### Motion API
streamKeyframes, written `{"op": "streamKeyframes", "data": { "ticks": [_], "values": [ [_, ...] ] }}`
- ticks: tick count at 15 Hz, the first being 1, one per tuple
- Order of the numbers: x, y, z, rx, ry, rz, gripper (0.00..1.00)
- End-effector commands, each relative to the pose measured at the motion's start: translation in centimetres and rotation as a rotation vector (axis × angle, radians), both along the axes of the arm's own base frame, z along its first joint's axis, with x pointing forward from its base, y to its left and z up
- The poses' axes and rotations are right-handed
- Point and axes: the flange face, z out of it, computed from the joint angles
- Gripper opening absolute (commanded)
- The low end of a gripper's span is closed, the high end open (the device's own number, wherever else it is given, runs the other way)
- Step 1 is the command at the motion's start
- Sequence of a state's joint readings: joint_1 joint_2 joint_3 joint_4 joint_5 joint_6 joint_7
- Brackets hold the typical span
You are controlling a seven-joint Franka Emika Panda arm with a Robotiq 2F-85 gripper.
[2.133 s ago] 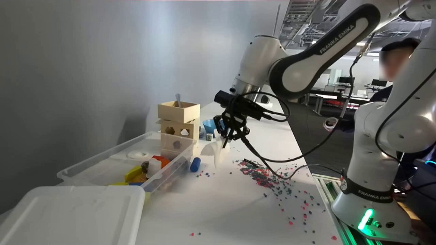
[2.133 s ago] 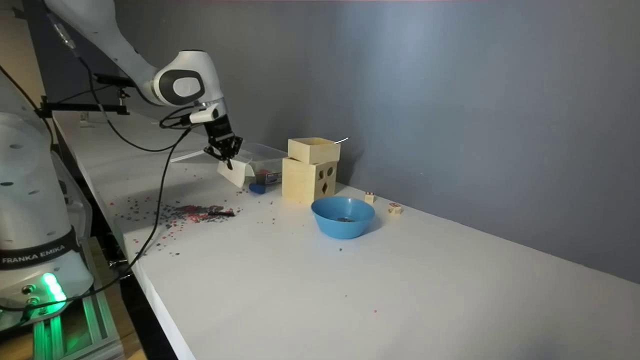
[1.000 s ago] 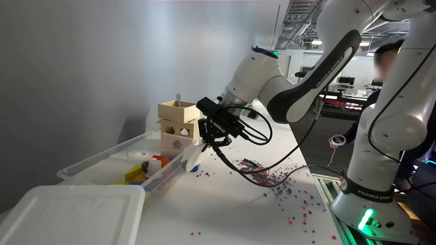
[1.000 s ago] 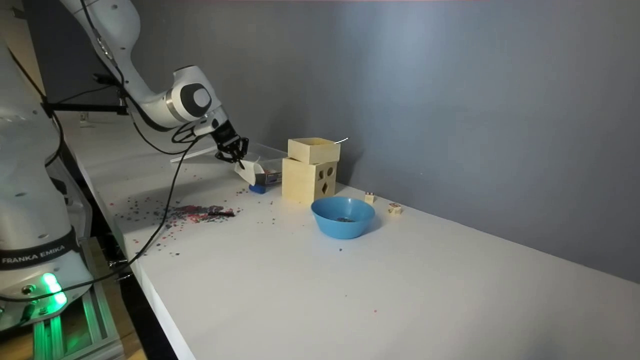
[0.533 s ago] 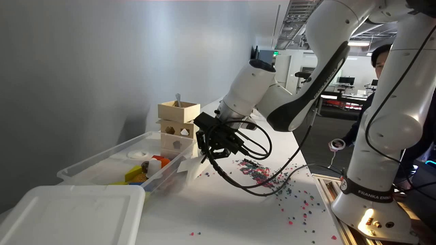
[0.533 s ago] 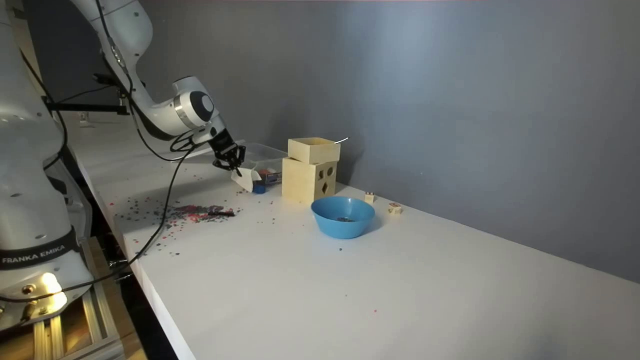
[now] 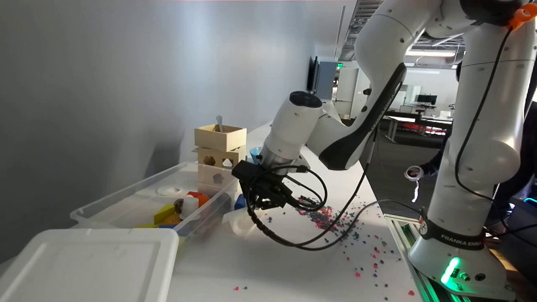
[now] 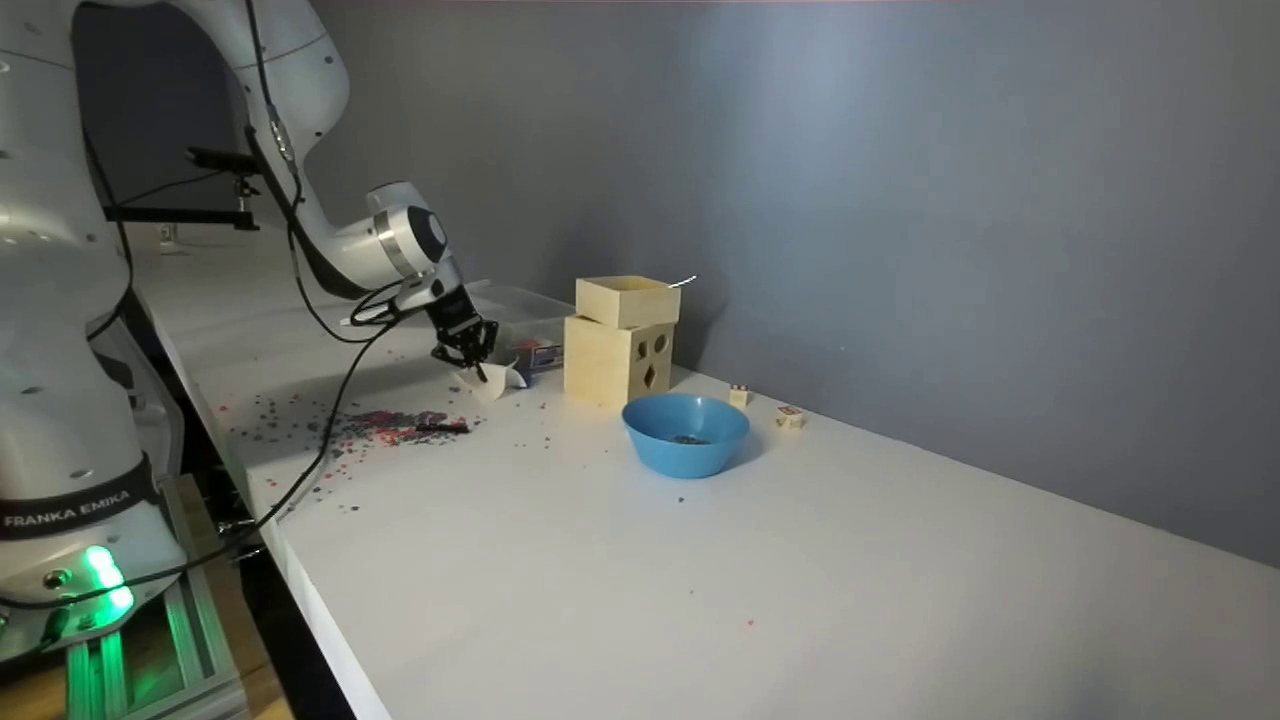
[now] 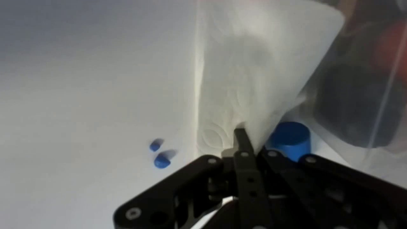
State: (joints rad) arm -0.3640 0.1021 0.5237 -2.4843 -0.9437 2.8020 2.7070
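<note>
White sheet (image 9: 251, 76): we find it pinched between the closed fingers (image 9: 244, 143), its free part extending toward 12 o'clock in the wrist view. It sits low over the desk (image 8: 850, 560); we cannot tell whether its lower edge makes contact. Working outward from the fingertips in the wrist view, we locate a blue cylinder (image 9: 291, 141) just beside them at 3 o'clock and two small blue pieces (image 9: 162, 161) near at 9 o'clock. In an exterior view, we note a clear tub (image 7: 134, 193) at 9 o'clock from the fingers, close to the sheet. In an exterior view, we then find a heap of red and dark pieces (image 8: 395, 430) at 8 o'clock, a wooden box (image 8: 610, 362) at 3 o'clock with a smaller wooden tray (image 8: 612, 306) stacked on top, and, farther, a blue bowl (image 8: 685, 457) between 3 and 4 o'clock.
</note>
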Motion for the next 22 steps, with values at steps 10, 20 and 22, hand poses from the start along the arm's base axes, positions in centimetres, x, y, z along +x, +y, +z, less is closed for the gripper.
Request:
{"op": "streamKeyframes", "data": {
  "ticks": [10, 20, 22],
  "values": [
    [-5.1, -3.1, -3.0, 0.036, 0.222, 0.179, 0.0],
    [-9.2, -7.0, -0.3, -0.069, 0.462, 0.21, 0.0],
    [-8.2, -8.1, 0.8, -0.015, 0.376, 0.103, 0.0]
  ]
}}
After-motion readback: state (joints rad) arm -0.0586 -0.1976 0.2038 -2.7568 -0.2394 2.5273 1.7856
